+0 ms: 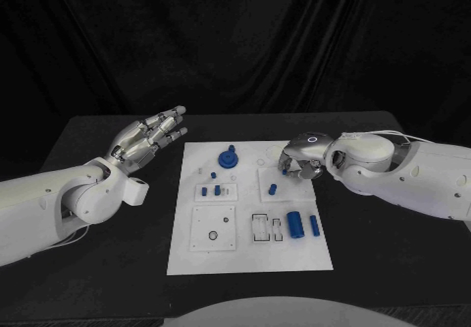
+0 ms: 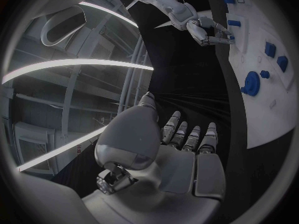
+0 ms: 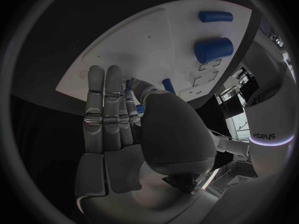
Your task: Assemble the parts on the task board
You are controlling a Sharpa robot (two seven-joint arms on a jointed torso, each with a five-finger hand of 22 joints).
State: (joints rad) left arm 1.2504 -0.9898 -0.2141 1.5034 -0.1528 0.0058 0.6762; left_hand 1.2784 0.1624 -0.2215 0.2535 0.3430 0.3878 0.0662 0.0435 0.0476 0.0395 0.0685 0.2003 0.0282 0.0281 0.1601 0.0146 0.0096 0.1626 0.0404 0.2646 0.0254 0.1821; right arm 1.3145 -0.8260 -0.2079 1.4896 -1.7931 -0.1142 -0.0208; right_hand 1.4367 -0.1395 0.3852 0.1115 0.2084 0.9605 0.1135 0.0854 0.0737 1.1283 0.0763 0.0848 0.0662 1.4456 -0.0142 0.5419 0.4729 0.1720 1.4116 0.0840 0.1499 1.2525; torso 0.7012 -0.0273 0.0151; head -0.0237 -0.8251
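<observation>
Your right hand (image 1: pixel 300 162) is down over the board (image 1: pixel 250 262) at its upper right block, fingers curled toward a small blue peg (image 1: pixel 284 171) there. The right wrist view shows the fingertips closing round that peg (image 3: pixel 132 87), but you cannot tell whether it is actually pinched or only touched. Your left hand (image 1: pixel 149 138) is raised off the board to its left, fingers spread wide, holding nothing.

On progress: a blue gear (image 1: pixel 228 159) already sits at the board's top middle, and two short pegs (image 1: pixel 209 191) stand in the small block below it. Another peg (image 1: pixel 272 189) stands in the right block just below your right hand. These look seated, though the head view is too small to be sure of depth.

Still loose, by the look of it: a thick cylinder (image 1: pixel 295 222) and a thin pin (image 1: pixel 315 225) lie flat near the board's right edge, beside two empty slots (image 1: pixel 261 228). The lower left plate (image 1: pixel 213 227) also shows open holes.

So you are roughly midway. The peg under the right hand seems the step in hand; the lying pieces come after.
</observation>
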